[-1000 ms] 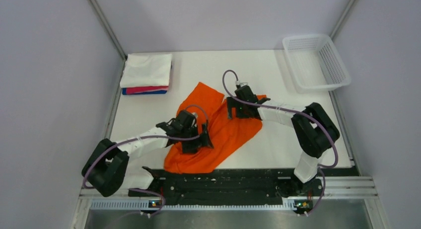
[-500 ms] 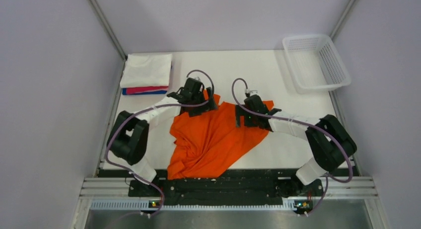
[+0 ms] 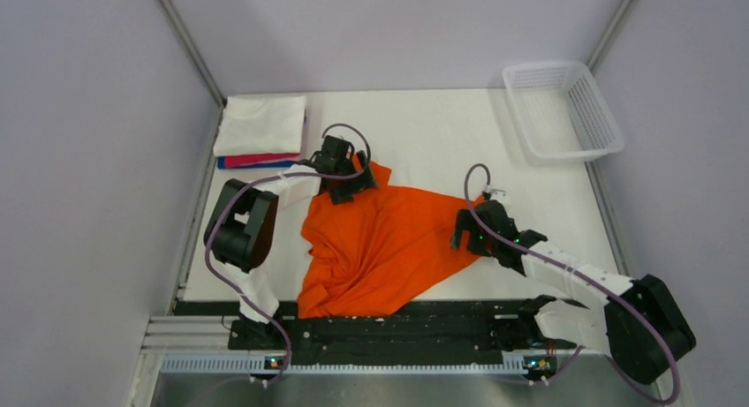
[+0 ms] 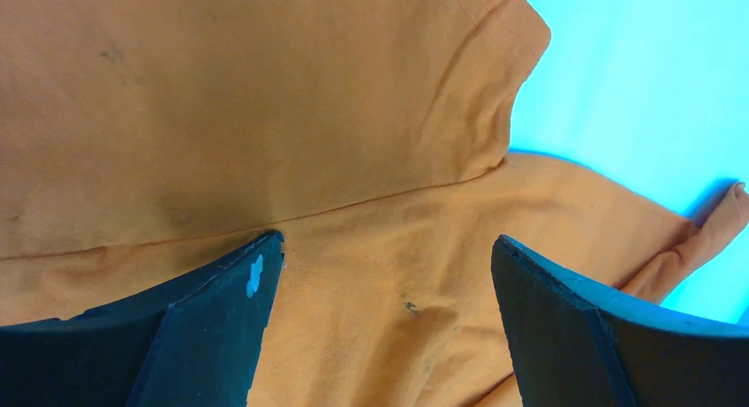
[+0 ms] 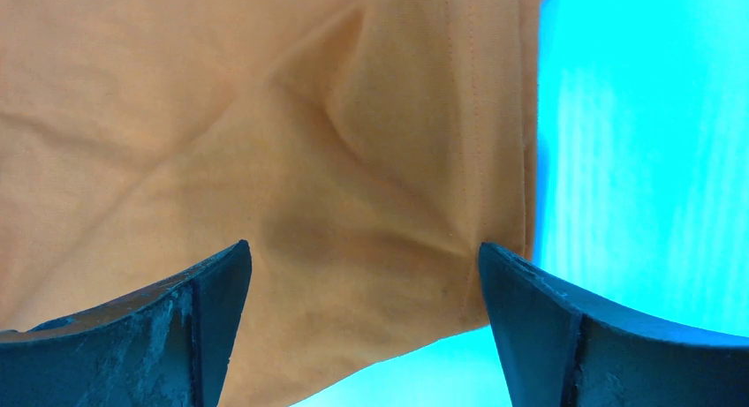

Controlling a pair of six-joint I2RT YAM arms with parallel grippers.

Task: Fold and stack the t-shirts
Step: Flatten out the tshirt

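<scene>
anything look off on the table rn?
Only the orange t-shirt: it lies askew and wrinkled in a rough triangle, its near-left part bunched by the base rail. The folded stack at far left looks tidy; the basket sits upright.

Robotics lab, a test cell. White table (image 3: 442,133) boxed in by plain grey panels (image 3: 88,160) on aluminium posts (image 3: 188,49). At the table's near edge, a black mounting rail (image 3: 397,323) carries the cabled left arm (image 3: 243,230) and right arm (image 3: 574,279).
</scene>
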